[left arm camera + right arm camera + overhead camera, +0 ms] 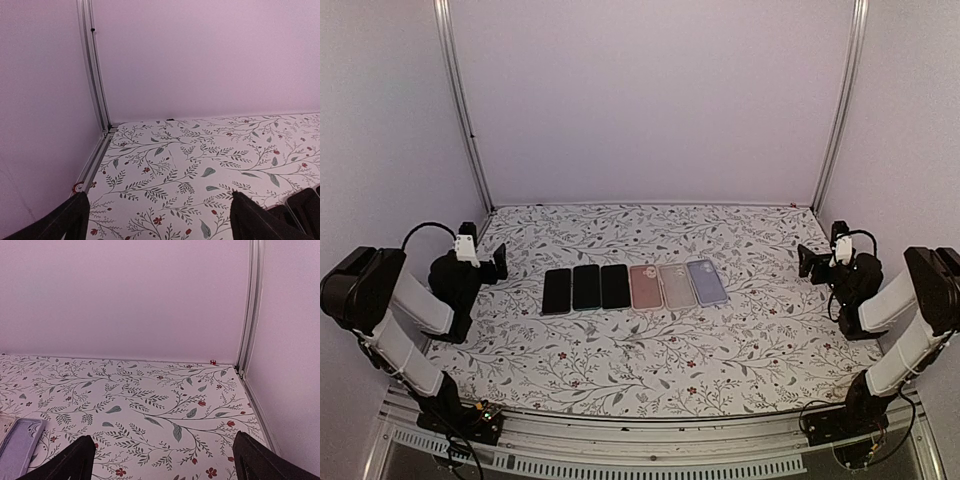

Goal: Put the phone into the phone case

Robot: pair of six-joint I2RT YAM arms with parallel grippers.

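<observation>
Three black phones lie side by side in the middle of the table: left [557, 291], middle [586, 287], right [615, 286]. Right of them lie three cases: pink [646, 287], clear grey [677, 286] and lavender [707, 282]. My left gripper [496, 262] is open and empty at the left edge, left of the phones; two phone corners [300, 207] show at the lower right of its wrist view. My right gripper [807, 262] is open and empty at the right edge; the lavender case [17, 446] shows at the lower left of its wrist view.
The table carries a floral cloth [650, 350]. Pale walls close in the back and sides, with metal corner posts at back left [465, 110] and back right [840, 110]. A small red item [213, 362] sits at the back wall's foot.
</observation>
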